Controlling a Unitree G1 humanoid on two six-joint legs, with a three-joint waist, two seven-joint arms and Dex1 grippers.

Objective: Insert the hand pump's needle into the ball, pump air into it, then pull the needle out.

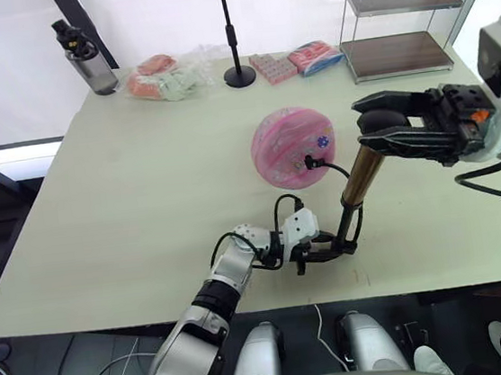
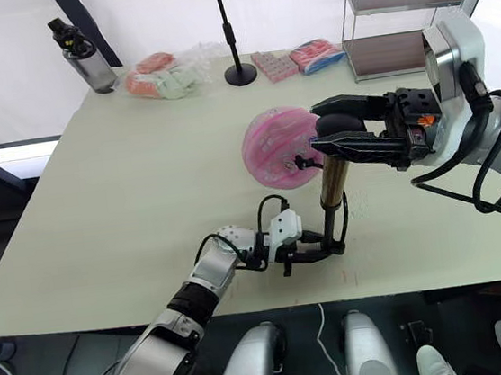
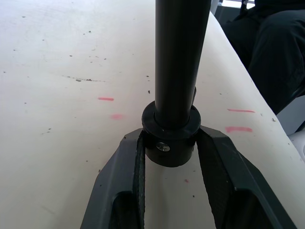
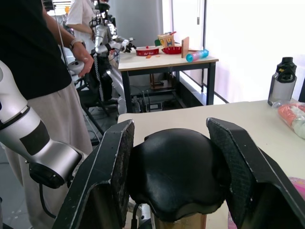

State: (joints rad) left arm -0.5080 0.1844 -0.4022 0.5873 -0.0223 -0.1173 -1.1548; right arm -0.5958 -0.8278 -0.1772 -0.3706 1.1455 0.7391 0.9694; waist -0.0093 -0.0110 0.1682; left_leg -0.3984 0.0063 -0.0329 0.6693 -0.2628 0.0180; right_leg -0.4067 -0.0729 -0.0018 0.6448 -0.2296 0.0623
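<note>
While the hand pump [image 1: 360,173] stands nearly upright at about five o'clock from the ball [image 1: 293,146], each arm holds one end of it. Its barrel is a smooth gold-bronze metal tube; below it a thinner black shaft runs down to a round black collar with a small screw, resting on the pale, speckled worktop [image 1: 144,209]. The left pincer [image 3: 170,157] has its ribbed black fingers [image 3: 138,167] pressed against that collar from both sides, pinching the pump's foot. The right pincer [image 4: 175,181] closes its textured pads [image 4: 121,167] on the rounded, matte black handle at the top; the handle's ends are hidden behind the fingers.

The ball is glossy pink with pale panels and small stickers, sitting near the middle of the worktop. A thin black hose [image 1: 334,167] curves from the pump to a small black fitting against the ball's near side; the needle itself is too small to make out.

At twelve o'clock lie wrapped packets [image 1: 161,78], a black stand [image 1: 233,36], a wire shelf [image 1: 403,21] and, toward ten o'clock, a dark bottle [image 1: 86,57]. A person [image 4: 43,71] stands beside the worktop, partly cut off.
</note>
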